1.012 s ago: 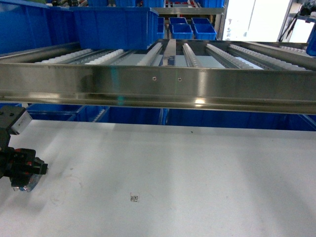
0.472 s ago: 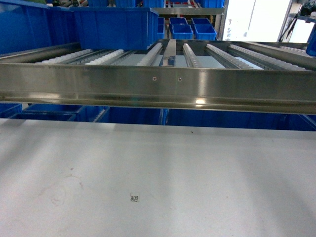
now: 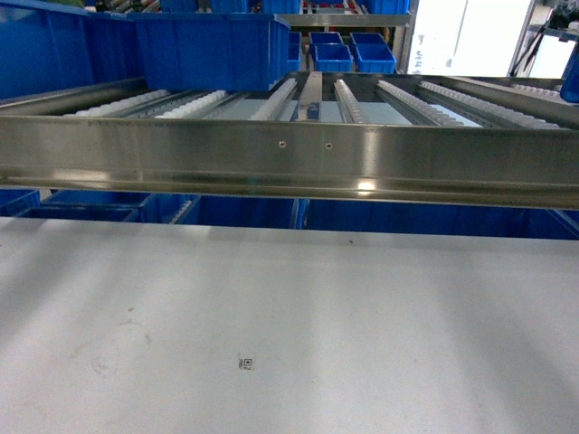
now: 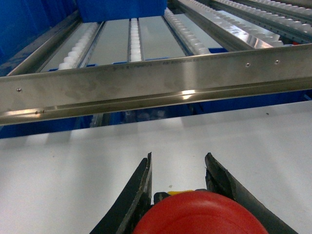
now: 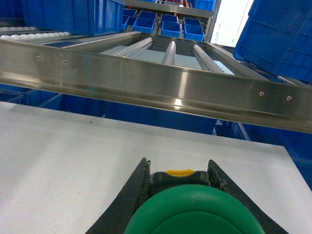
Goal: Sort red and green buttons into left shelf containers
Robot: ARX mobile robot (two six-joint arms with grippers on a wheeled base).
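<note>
In the left wrist view the red button [image 4: 202, 214] sits between the black fingers of my left gripper [image 4: 178, 158], which is shut on its body above the white table. In the right wrist view my right gripper [image 5: 178, 163] is shut on the dark body of the green button [image 5: 190, 212], whose yellow tab shows between the fingers. Neither gripper shows in the head view. A large blue left shelf container [image 3: 208, 50] stands on the roller shelf at the back left, seen also in the left wrist view as a blue container [image 4: 122, 9].
A steel front rail [image 3: 289, 158] crosses the whole shelf above the white table [image 3: 362, 316]. Roller tracks [image 3: 398, 95] run back behind it. Small blue trays [image 3: 353, 50] stand far back. More blue bins [image 5: 282, 39] rise on the right.
One second ago my left gripper showed at the left edge of the head view holding a button; it has since moved out of that view.
</note>
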